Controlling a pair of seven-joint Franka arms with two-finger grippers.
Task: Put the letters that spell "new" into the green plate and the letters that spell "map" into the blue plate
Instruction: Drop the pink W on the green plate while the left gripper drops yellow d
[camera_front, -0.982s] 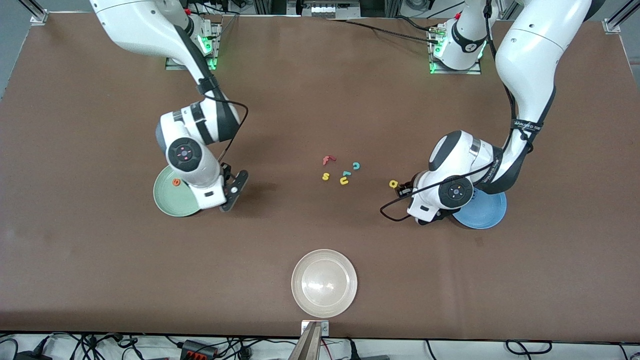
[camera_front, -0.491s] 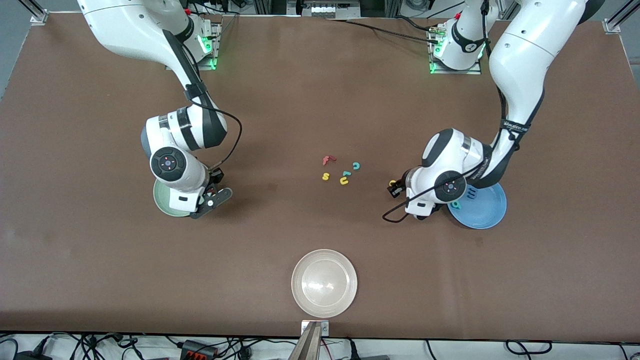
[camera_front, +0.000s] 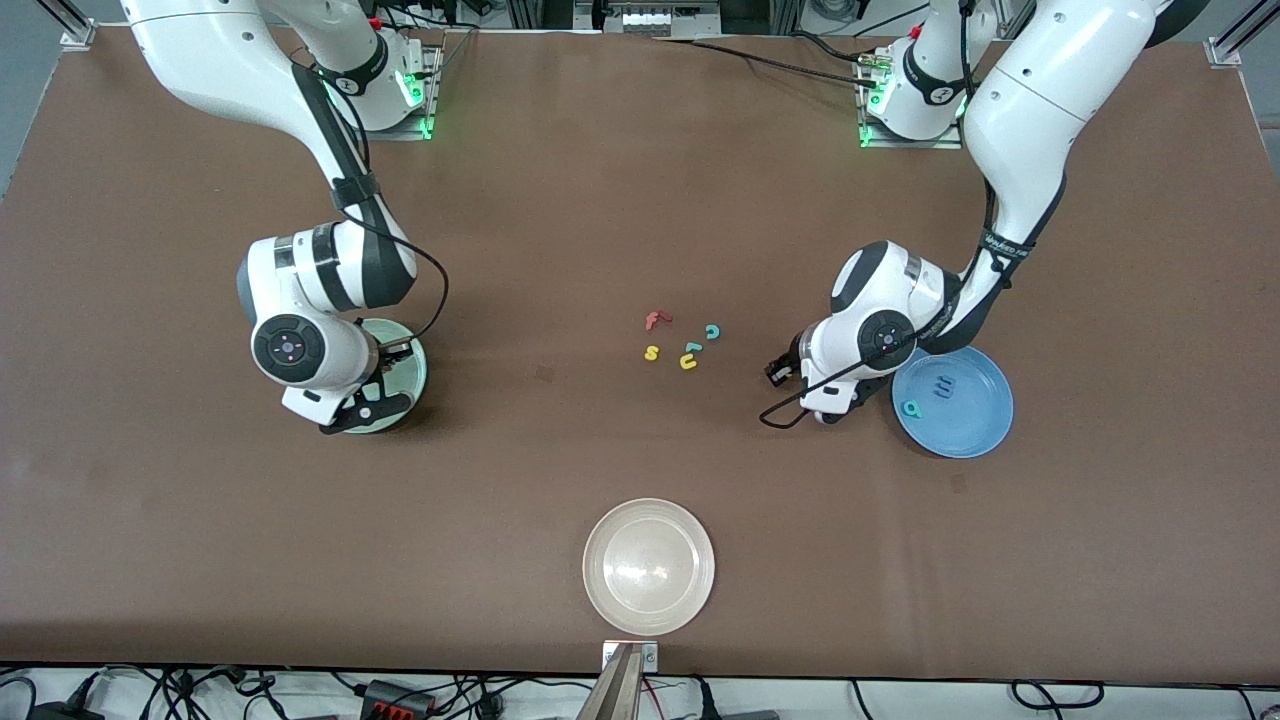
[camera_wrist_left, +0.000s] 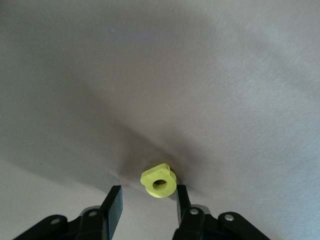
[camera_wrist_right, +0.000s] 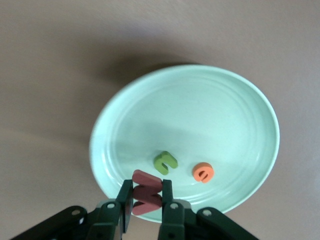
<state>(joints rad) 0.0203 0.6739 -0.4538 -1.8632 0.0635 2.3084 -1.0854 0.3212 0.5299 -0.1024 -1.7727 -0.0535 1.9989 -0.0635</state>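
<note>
My right gripper (camera_wrist_right: 146, 192) is shut on the red-pink "w" (camera_wrist_right: 147, 181) and holds it just above the green plate (camera_wrist_right: 260, 110). The dark green "n" (camera_wrist_right: 165, 162) and the orange "e" (camera_wrist_right: 203, 172) lie in that plate. In the front view the right gripper (camera_front: 390, 352) hangs over the green plate (camera_front: 415, 372). My left gripper (camera_wrist_left: 148, 192) is down at the table, open, its fingers either side of the yellow "a" (camera_wrist_left: 159, 181). The left gripper (camera_front: 779, 372) sits beside the blue plate (camera_front: 975, 420), which holds the blue-purple "m" (camera_front: 943, 385) and the teal "p" (camera_front: 909, 408).
A cluster of loose letters lies mid-table: red "f" (camera_front: 655, 320), yellow "s" (camera_front: 651, 352), teal "c" (camera_front: 712, 331), yellow "u" (camera_front: 688, 362). A cream-white plate (camera_front: 649, 566) stands near the front edge.
The right arm swung toward its end of the table, bringing the "w" over the green plate. The left gripper came down onto the "a" and its fingers narrowed.
</note>
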